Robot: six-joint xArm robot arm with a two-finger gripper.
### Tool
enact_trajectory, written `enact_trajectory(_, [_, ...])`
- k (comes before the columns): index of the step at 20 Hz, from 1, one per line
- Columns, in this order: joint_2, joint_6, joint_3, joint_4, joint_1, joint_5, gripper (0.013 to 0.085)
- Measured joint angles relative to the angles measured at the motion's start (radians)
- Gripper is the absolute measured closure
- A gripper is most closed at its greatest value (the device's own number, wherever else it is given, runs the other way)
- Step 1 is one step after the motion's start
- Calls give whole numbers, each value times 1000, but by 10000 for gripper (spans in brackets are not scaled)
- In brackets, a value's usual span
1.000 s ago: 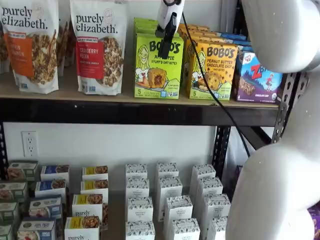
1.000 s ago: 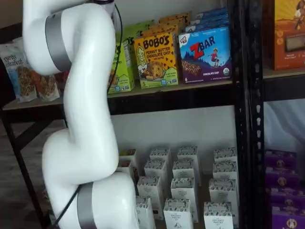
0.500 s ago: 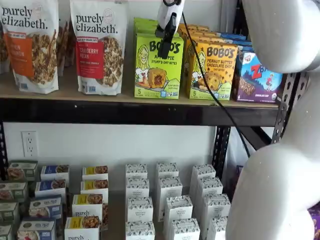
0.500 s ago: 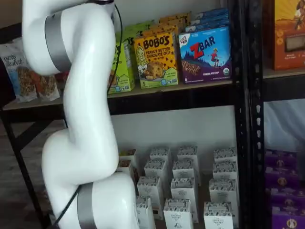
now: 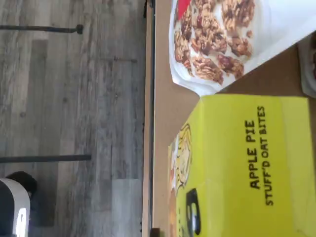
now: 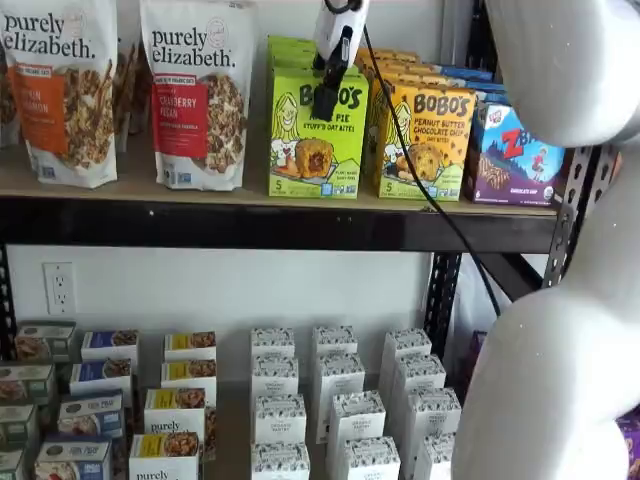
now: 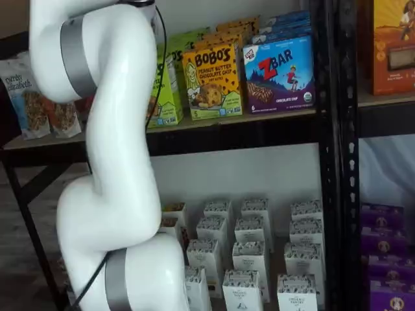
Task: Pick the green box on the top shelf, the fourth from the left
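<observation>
A: Where is the claw (image 6: 327, 100) at this moment?

B: In a shelf view it hangs from above, white body on top and black fingers (image 6: 330, 88) pointing down, right in front of the upper face of the green box (image 6: 316, 132). The dark fingers cover part of the printed name on the carton. A black cable (image 6: 420, 180) runs down beside it, to its right.

A: Is it open, or closed on something?

B: I cannot tell. The fingers show as one dark shape seen side-on, with no clear gap, and it is not plain whether they grip the carton.

A: And the green box itself?

B: It stands upright directly behind and under the claw, at the front edge of the top shelf (image 6: 250, 225). In the wrist view the same carton (image 5: 247, 168) fills much of the picture, its yellow-green top reading "APPLE PIE STUFF'D OAT BITES", resting on the tan board (image 5: 165, 113), with grey wood floor (image 5: 69, 98) far beyond the edge.

A: What sits on either side of the claw?

B: To its left, a white granola bag (image 6: 198, 92) stands near the carton. To its right, the yellow-orange peanut butter carton (image 6: 430, 142) stands just beside the green one, then the purple ZBar box (image 6: 515, 155). In the other shelf view the white arm (image 7: 110, 149) hides most of the green box (image 7: 167, 97).
</observation>
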Motion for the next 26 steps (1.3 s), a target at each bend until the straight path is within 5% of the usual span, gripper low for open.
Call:
enact_trajectory(17, [-12,-2,18,9,-2,-15,650])
enact_trajectory(26, [-10,-4,11,13,-5,-5,690])
